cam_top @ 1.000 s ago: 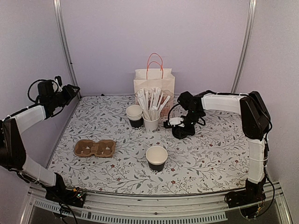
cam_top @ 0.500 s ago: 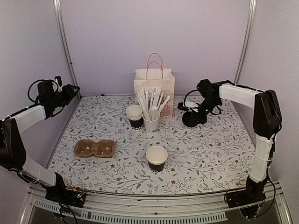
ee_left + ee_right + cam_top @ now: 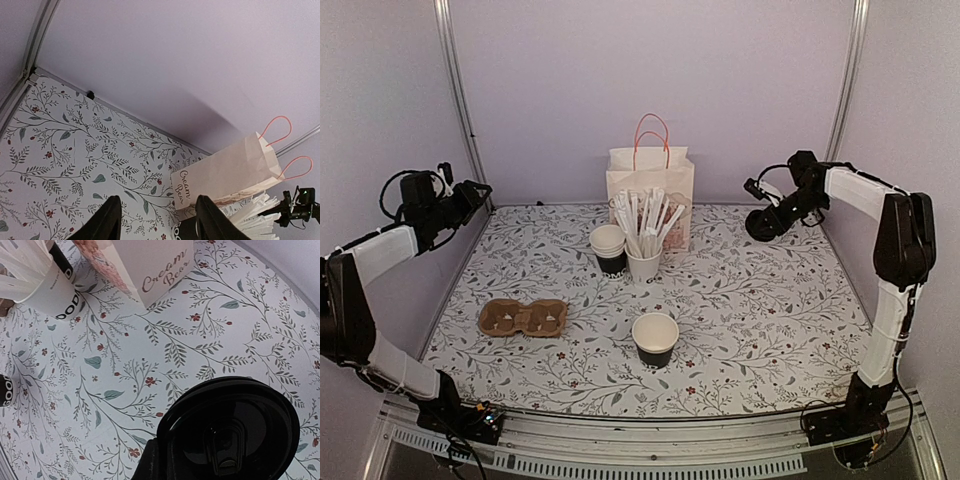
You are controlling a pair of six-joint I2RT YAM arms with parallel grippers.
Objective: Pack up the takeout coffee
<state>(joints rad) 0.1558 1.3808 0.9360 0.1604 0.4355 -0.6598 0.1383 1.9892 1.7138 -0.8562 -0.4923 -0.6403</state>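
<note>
The task looks to be at an early stage. The coffee cup (image 3: pixel 655 340) stands upright and uncovered near the front middle of the tabletop (image 3: pixel 770 320), its white inside showing, apart from everything else. Its black lid (image 3: pixel 761 224) is up in the air at the far right rear, well away from the cup. The right gripper (image 3: pixel 772 213) has its fingers closed on the lid, which fills the lower part of the right wrist view (image 3: pixel 232 427). The left gripper (image 3: pixel 475 192) hangs off the left edge with its fingers (image 3: pixel 104 222) apart and nothing between them. The cardboard carrier (image 3: pixel 523 317) lies empty at the front left. The paper bag (image 3: pixel 650 185) stands at the back behind the stack of cups (image 3: pixel 609 248) and the white cup of wrapped sticks (image 3: pixel 644 262). By my reading, the lid has yet to go on the cup, and the covered cup must then be packed, probably into the carrier or the bag; none of that is done.
</note>
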